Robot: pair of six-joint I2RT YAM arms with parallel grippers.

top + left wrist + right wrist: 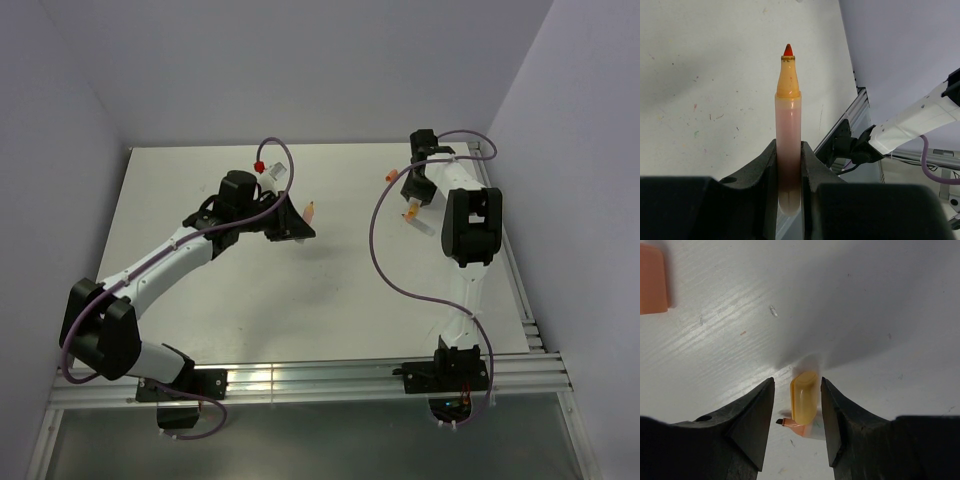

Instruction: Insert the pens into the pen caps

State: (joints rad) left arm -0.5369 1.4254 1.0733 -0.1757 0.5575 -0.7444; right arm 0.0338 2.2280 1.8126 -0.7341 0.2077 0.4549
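Observation:
My left gripper is shut on a pale pink pen with a peach tip and a red nib pointing away from me. In the top view this gripper is raised over the table's middle, with the pen sticking out. My right gripper is open and low over the table, with its jaws on either side of a yellow-orange cap. The cap does not touch the jaws. A pale pen with a peach tip and a dark nib lies just beside it. In the top view the right gripper is right of the middle, above that cap.
Another orange cap lies at the upper left of the right wrist view and also shows in the top view. A small red piece with a whitish body sits on the left wrist. Grey walls enclose the white table.

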